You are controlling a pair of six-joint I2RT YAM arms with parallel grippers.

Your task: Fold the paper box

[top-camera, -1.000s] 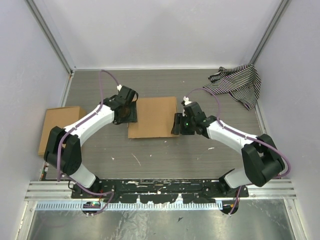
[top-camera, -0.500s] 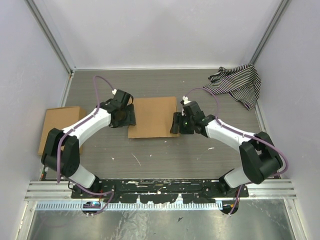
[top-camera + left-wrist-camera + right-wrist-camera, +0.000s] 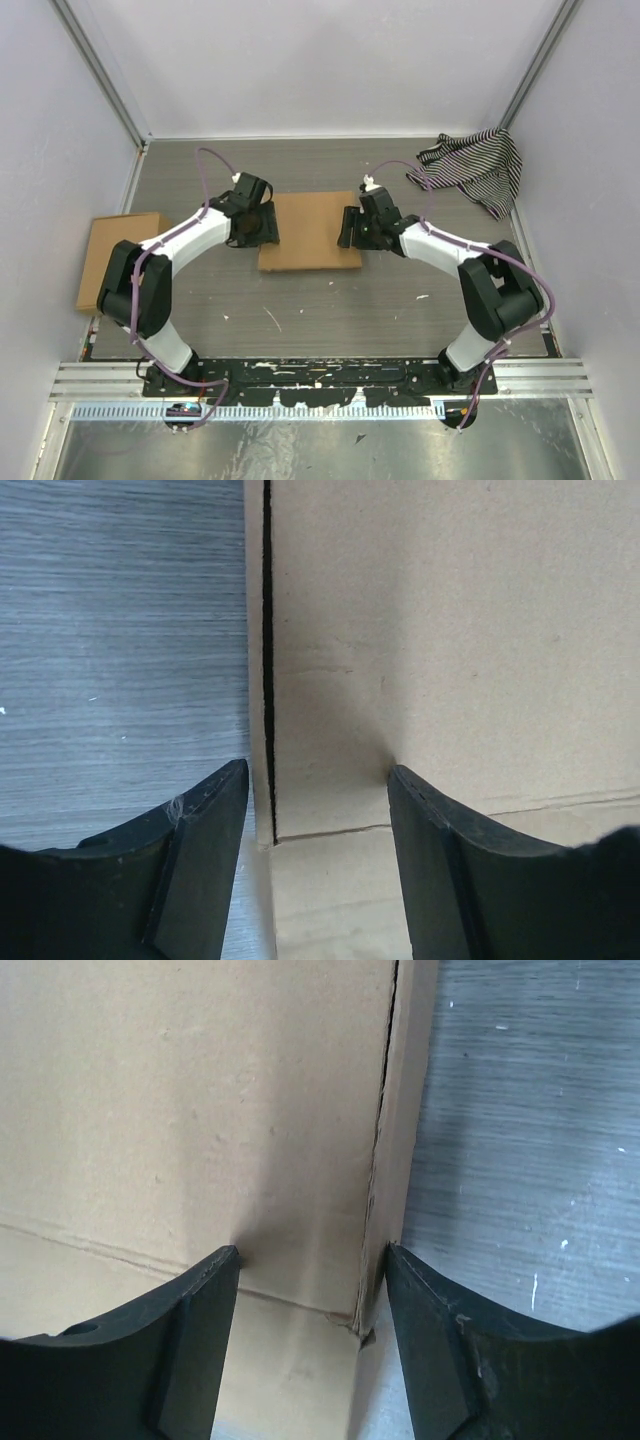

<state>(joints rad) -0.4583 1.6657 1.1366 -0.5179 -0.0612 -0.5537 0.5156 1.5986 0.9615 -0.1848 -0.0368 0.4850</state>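
Observation:
The paper box (image 3: 308,232) lies flat and closed in the middle of the table, plain brown cardboard. My left gripper (image 3: 262,225) is open at its left edge. In the left wrist view the gripper (image 3: 318,820) straddles that edge: one finger over the table, the other over the box top (image 3: 450,630), with a dark slit (image 3: 267,660) between side flap and panel. My right gripper (image 3: 349,227) is open at the box's right edge. In the right wrist view the gripper (image 3: 312,1300) straddles the edge of the box (image 3: 200,1090) the same way.
A narrower oblong brown cardboard piece (image 3: 115,258) lies by the left wall. A black-and-white striped cloth (image 3: 475,168) lies crumpled at the far right corner. Walls close in the table on three sides.
My right gripper has moved toward the far side along the box's right edge. My left gripper has shifted slightly onto the left edge. The box has turned a little.

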